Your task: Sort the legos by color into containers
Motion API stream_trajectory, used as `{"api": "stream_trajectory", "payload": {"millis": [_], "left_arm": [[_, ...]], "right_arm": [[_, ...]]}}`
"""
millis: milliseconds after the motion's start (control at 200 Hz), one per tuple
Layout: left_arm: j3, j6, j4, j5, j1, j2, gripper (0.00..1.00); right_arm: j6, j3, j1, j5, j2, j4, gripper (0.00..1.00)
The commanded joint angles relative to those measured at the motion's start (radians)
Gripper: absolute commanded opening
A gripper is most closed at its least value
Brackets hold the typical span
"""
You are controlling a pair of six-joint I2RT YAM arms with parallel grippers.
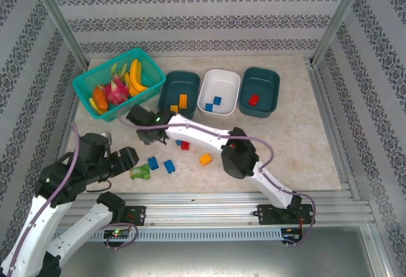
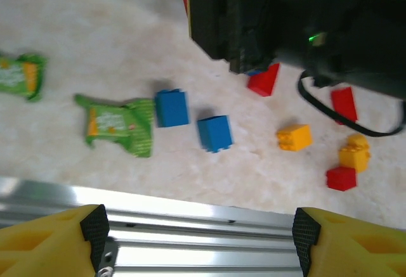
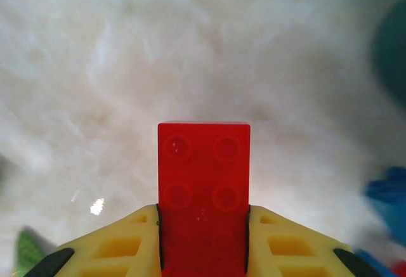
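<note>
Right wrist: right pincer (image 3: 203,232) clamps one red lego (image 3: 203,163); left pincer (image 2: 200,239) apart near two blue legos (image 2: 172,108).

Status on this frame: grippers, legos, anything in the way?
Right gripper shut on red lego. Left gripper open, empty. Blue, red, yellow legos loose on table. Green packet beside one blue lego.

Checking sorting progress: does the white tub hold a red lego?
No, the white tub holds two blue legos; a red lego lies in the dark teal tub to its right.
</note>
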State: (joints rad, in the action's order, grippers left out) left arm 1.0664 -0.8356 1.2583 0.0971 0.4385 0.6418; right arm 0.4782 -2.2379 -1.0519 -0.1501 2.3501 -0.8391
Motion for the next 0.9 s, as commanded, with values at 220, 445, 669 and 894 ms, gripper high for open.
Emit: {"api": "stream_trajectory", "payload": {"millis": [220, 445, 669, 894], "left_arm": [[0.141, 0.073, -0.505, 0.224, 0.034, 0.379, 0.79], [0.317, 0.128, -0.641, 0.238, 0.122, 0.708, 0.8], [0.493, 0.138, -0.707, 0.262, 0.173, 0.974, 0.8], [0.634, 0.164, -0.674, 0.285, 0.184, 1.127, 0.8]], "right_arm": [[0.081, 0.381, 0.327, 0.016, -0.496, 0.036, 0.18], [0.099, 0.573, 0.682, 0.08, -0.605, -0.016, 0.18], [0.174, 0.594, 0.906, 0.077, -0.491, -0.038, 0.18], [0.167, 0.402, 0.951, 0.078, -0.256, -0.118, 0.17]]}}
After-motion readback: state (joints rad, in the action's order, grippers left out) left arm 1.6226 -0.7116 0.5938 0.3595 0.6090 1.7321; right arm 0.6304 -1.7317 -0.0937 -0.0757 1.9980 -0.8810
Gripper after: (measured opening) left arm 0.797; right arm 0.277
